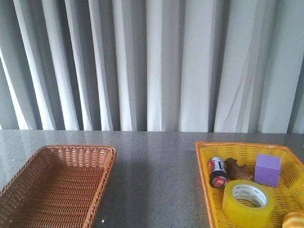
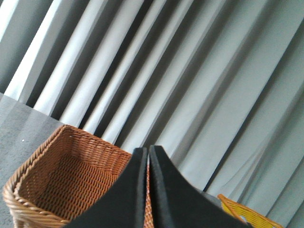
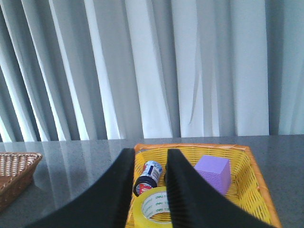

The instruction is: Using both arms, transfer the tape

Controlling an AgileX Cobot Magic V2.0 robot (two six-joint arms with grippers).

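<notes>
Here, item by item:

Tape (image 1: 248, 203): a wide roll of glossy, see-through yellow tape with a white inner core carrying small green print. It lies flat, hole upward, at the near end of the yellow basket. In the right wrist view the tape (image 3: 153, 209) shows partly behind the black fingers.

Yellow basket (image 1: 204, 164): a rectangular, open plastic weave with an orange rim, on the right side of the table.

Small can (image 1: 218, 172): a cylinder in red, black and white, lying on its side just beside the tape, toward the basket's left wall.

Brown object (image 1: 237, 169): knobbly and irregular, between the can and the cube; what it is cannot be told.

Purple cube (image 1: 268, 169): matte, sharp-edged, foam-like, at the far right of the basket, near the tape but apart from it.

Wicker basket (image 1: 107, 161): reddish-brown woven cane, rectangular, with a braided rim, on the left side of the table.

Table (image 1: 156, 166): grey speckled stone-like surface, slightly shiny.

Curtain (image 1: 152, 61): pale grey fabric in long vertical folds behind the table.

Left gripper (image 2: 147, 156): smooth black tapered fingers pressed together, only a thin line between them, held up in front of the wicker basket.

Right gripper (image 3: 149, 159): ribbed black fingers spread apart with nothing between them, held up in front of the yellow basket.
</notes>
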